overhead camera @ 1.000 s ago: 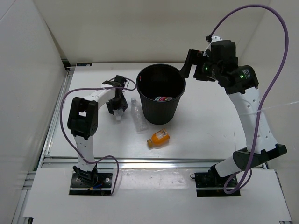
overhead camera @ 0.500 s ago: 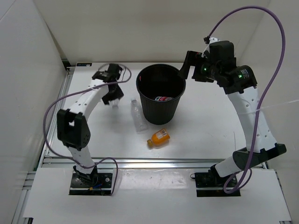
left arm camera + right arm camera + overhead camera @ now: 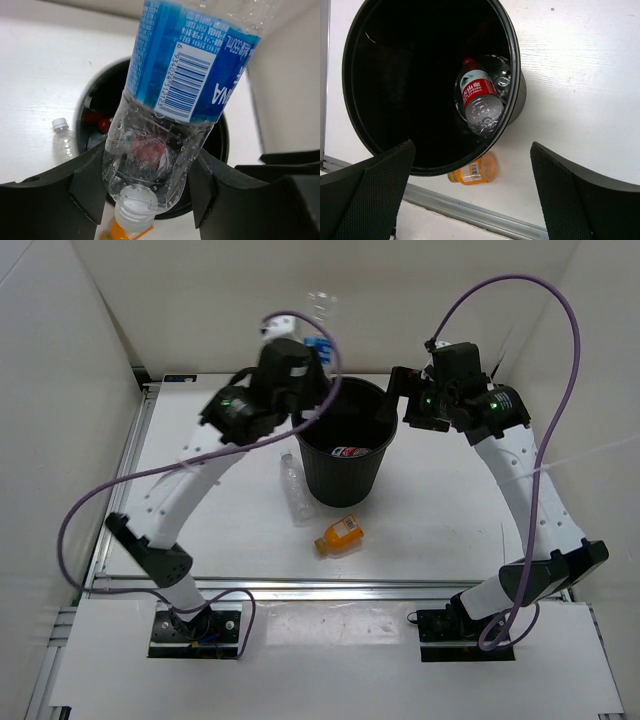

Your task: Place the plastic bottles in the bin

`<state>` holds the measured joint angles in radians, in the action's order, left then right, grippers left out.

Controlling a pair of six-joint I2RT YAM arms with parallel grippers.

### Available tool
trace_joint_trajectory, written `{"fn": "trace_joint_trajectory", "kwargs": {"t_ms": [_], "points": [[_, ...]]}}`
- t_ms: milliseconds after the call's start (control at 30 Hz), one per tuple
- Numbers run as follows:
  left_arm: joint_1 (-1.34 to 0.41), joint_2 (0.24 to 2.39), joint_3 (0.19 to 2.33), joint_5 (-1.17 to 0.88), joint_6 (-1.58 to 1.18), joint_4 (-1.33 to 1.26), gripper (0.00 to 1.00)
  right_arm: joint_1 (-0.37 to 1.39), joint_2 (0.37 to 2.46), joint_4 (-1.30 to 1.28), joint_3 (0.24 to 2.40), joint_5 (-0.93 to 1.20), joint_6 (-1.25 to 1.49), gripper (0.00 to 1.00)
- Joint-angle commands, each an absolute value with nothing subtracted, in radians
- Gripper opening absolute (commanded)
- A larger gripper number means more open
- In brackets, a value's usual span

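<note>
Left gripper [image 3: 145,187] is clamped on the blue-labelled bottle [image 3: 185,75], its fingers pressed against the clear lower body, the cap end pointing away from the wrist camera; a second ago this arm was low over the table left of the bin [image 3: 345,478], and it has since risen so that the bottle now stands high over the bin's far left rim, clear of the table. Right gripper [image 3: 399,392] has edged a little closer to the bin's right rim, its jaws wide apart as before and holding nothing. Inside the bin lies the red-labelled bottle [image 3: 479,95]; the unlabelled bottle [image 3: 293,485] lies on the table just left of the bin and the orange bottle [image 3: 340,535] in front of it, both unmoved.
</note>
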<state>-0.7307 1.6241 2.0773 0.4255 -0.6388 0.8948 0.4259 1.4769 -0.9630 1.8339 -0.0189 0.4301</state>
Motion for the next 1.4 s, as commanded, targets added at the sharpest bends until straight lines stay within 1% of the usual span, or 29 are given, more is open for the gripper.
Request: {"fn": "trace_joint_trajectory", "kwargs": {"t_ms": [0, 33, 167, 200, 233, 267, 300, 400, 433, 467, 533, 567, 600, 633, 667, 733, 767, 833, 867, 900, 1067, 1233, 1367], "points": [[-0.813, 1.744, 2.129, 0.439, -0.505, 0.888, 0.60, 0.423, 1.424, -0.919, 1.827, -0.029, 0.433, 1.00], [-0.824, 1.755, 2.129, 0.439, -0.470, 0.870, 0.62, 0.423, 1.411, -0.919, 1.816, -0.029, 0.433, 1.00], [-0.833, 1.746, 2.118, 0.422, -0.469, 0.845, 0.64, 0.423, 1.381, -0.919, 1.784, -0.057, 0.433, 1.00], [-0.848, 1.746, 2.106, 0.422, -0.469, 0.845, 0.67, 0.423, 1.381, -0.919, 1.784, -0.057, 0.433, 1.00], [-0.859, 1.746, 2.106, 0.432, -0.469, 0.845, 0.73, 0.423, 1.381, -0.919, 1.770, -0.067, 0.433, 1.00], [-0.885, 1.735, 2.106, 0.463, -0.469, 0.859, 0.92, 0.423, 1.370, -0.919, 1.770, -0.067, 0.433, 1.00], [-0.897, 1.720, 2.106, 0.559, -0.469, 0.874, 1.00, 0.423, 1.370, -0.919, 1.761, -0.077, 0.442, 1.00], [-0.908, 1.649, 2.097, 0.711, -0.445, 0.893, 1.00, 0.423, 1.359, -0.919, 1.761, -0.086, 0.442, 1.00], [-0.908, 1.623, 2.064, 0.823, -0.445, 0.881, 1.00, 0.423, 1.359, -0.919, 1.761, -0.086, 0.442, 1.00], [-0.899, 1.596, 2.040, 0.875, -0.454, 0.881, 1.00, 0.423, 1.359, -0.919, 1.761, -0.086, 0.442, 1.00], [-0.816, 1.507, 1.956, 0.977, -0.536, 0.908, 1.00, 0.423, 1.350, -0.928, 1.752, -0.086, 0.442, 1.00], [-0.769, 1.474, 1.921, 0.956, -0.639, 0.934, 1.00, 0.423, 1.350, -0.928, 1.752, -0.086, 0.442, 1.00], [-0.636, 1.401, 1.869, 0.895, -0.675, 0.943, 1.00, 0.423, 1.350, -0.928, 1.752, -0.086, 0.442, 1.00], [-0.555, 1.360, 1.802, 0.665, -0.690, 0.887, 1.00, 0.423, 1.339, -0.928, 1.752, -0.086, 0.442, 1.00], [-0.476, 1.320, 1.632, 0.523, -0.690, 0.835, 1.00, 0.423, 1.339, -0.937, 1.743, -0.086, 0.442, 1.00], [-0.311, 1.254, 1.461, 0.259, -0.699, 0.722, 1.00, 0.414, 1.339, -0.937, 1.743, -0.086, 0.433, 1.00], [-0.280, 1.253, 1.362, 0.085, -0.699, 0.683, 1.00, 0.414, 1.330, -0.937, 1.743, -0.086, 0.433, 1.00], [-0.218, 1.311, 1.293, -0.044, -0.690, 0.626, 0.99, 0.405, 1.330, -0.937, 1.733, -0.086, 0.423, 1.00], [-0.206, 1.331, 1.234, -0.157, -0.681, 0.600, 0.99, 0.405, 1.321, -0.937, 1.724, -0.086, 0.423, 1.00], [-0.195, 1.350, 1.201, -0.208, -0.672, 0.530, 0.99, 0.405, 1.321, -0.937, 1.724, -0.086, 0.414, 1.00], [-0.158, 1.506, 1.120, -0.417, -0.647, 0.420, 1.00, 0.396, 1.310, -0.937, 1.704, -0.048, 0.403, 1.00], [-0.158, 1.630, 1.111, -0.471, -0.627, 0.381, 1.00, 0.387, 1.292, -0.946, 1.681, -0.037, 0.383, 1.00], [-0.204, 1.731, 1.152, -0.508, -0.627, 0.345, 1.00, 0.387, 1.270, -0.946, 1.661, -0.028, 0.383, 1.00]]}}
